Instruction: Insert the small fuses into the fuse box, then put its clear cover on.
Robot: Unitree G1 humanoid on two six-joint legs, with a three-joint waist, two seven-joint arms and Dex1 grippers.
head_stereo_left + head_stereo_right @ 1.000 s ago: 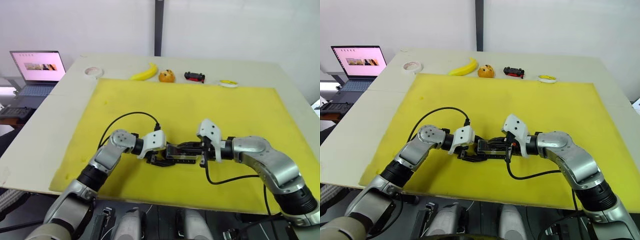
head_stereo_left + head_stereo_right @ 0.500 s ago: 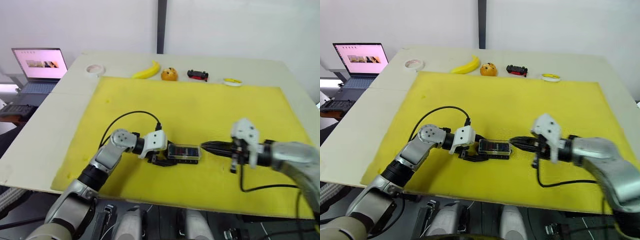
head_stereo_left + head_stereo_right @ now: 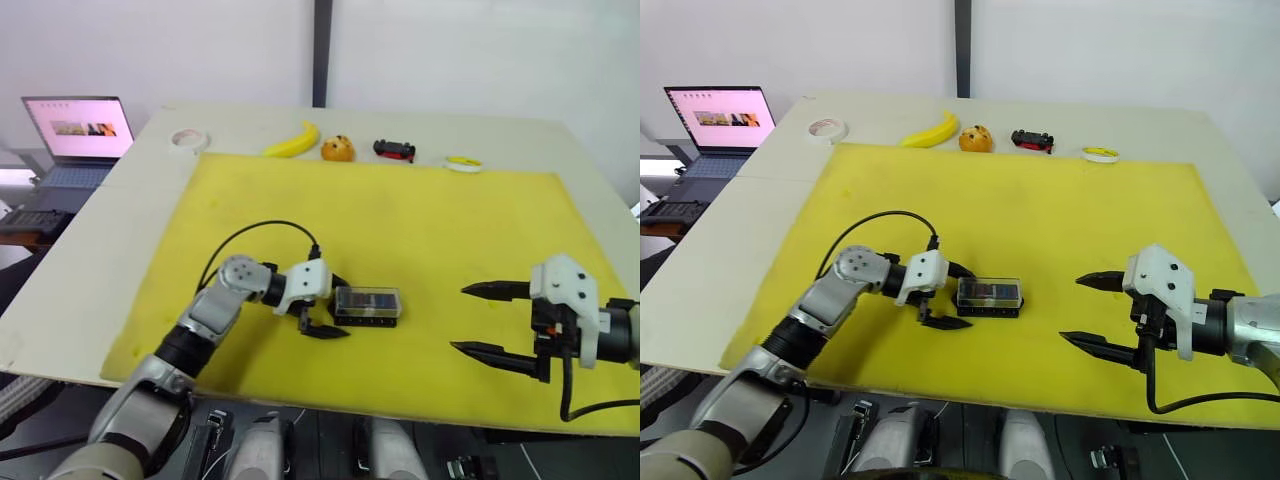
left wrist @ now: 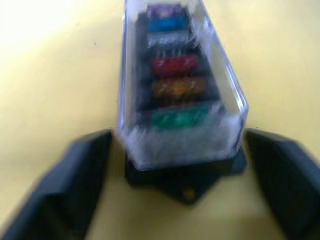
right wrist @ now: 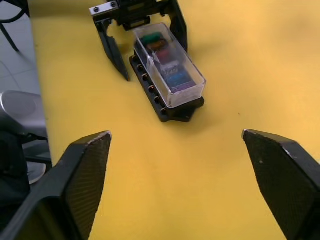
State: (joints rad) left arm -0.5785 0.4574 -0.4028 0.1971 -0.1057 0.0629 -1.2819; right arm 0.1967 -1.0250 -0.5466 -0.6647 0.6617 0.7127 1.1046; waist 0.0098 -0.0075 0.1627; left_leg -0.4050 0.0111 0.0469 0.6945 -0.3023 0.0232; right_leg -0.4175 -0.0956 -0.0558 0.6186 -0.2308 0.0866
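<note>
— Yellow mat (image 3: pixel 420 220) all over the table, right? What is closest to us on it?

— The right gripper (image 3: pixel 482 320). Its two black fingers are spread wide apart and hold nothing. It is well apart from the fuse box (image 3: pixel 368 305), out to the box's right.

— Where is the fuse box?

— It sits flat on the yellow mat, near the front edge. The clear cover (image 5: pixel 170 65) is on top of it.

— Can you see the small fuses (image 4: pixel 172 85)?

— Yes, through the cover. They stand in a row in the box: green, orange, red, grey, blue and purple.

— And the left gripper (image 3: pixel 330 305)?

— It is at the left end of the fuse box. One black finger is on each side of that end. The fingers are open, and there is a little gap between them and the box, so they are not squeezing it.

— What is behind the fuse box, far away?

— Past the back edge of the mat there is a row of things on the table. A white tape roll (image 3: pixel 187 140) is far to the left. Then comes a banana (image 3: pixel 293 143), a small round bun, a black-and-red toy car (image 3: pixel 394 151) and a small yellow ring (image 3: pixel 461 164).

— Anything off the table?

— An open laptop (image 3: pixel 76 140) with its screen on, far out to the left of the box.
</note>
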